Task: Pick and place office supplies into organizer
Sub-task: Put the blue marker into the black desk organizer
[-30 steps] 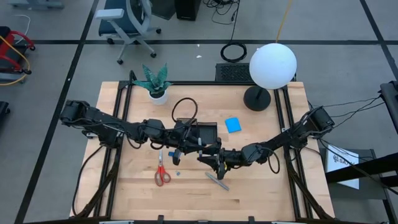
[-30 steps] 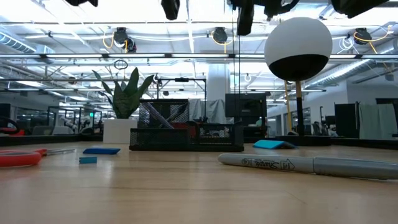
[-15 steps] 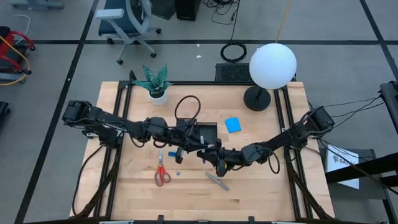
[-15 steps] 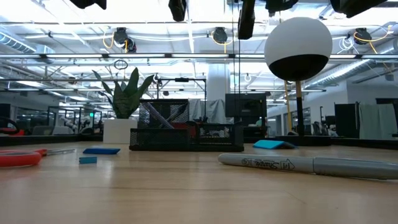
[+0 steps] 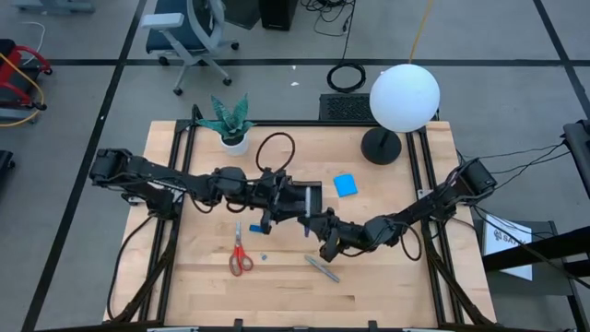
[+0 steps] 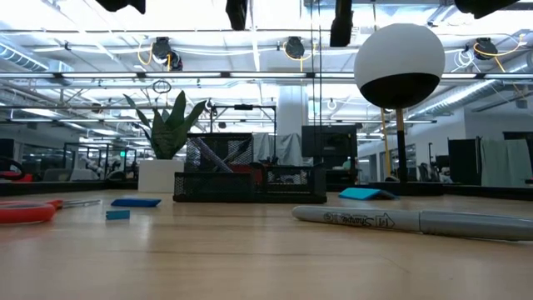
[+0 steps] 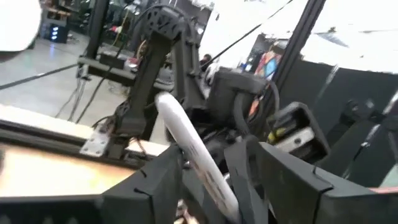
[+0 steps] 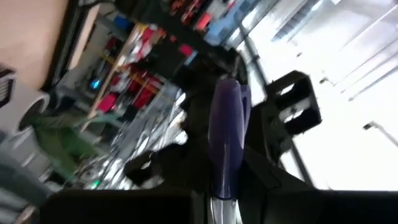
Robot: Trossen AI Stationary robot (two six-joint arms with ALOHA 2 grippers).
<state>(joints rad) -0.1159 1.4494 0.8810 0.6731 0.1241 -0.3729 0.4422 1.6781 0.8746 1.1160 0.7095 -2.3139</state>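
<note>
Since the earlier frame, left gripper [image 5: 288,207] has released above the organizer [image 5: 312,194]; right gripper [image 5: 312,225], beside the organizer, grasps a pen [image 8: 225,140] which, if misaligned, could miss the compartment.

Red-handled scissors [image 5: 240,258], grey marker [image 5: 322,268] flat on table; blue pad [image 5: 346,185] beside organizer [image 5: 313,192].

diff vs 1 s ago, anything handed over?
Looks like a handoff above the table. The right gripper, open over the grey marker a second ago, has risen and shut on a pen. The left gripper has just opened around the pen's pale end. The scissors, note pad, organizer and marker have not moved.
</note>
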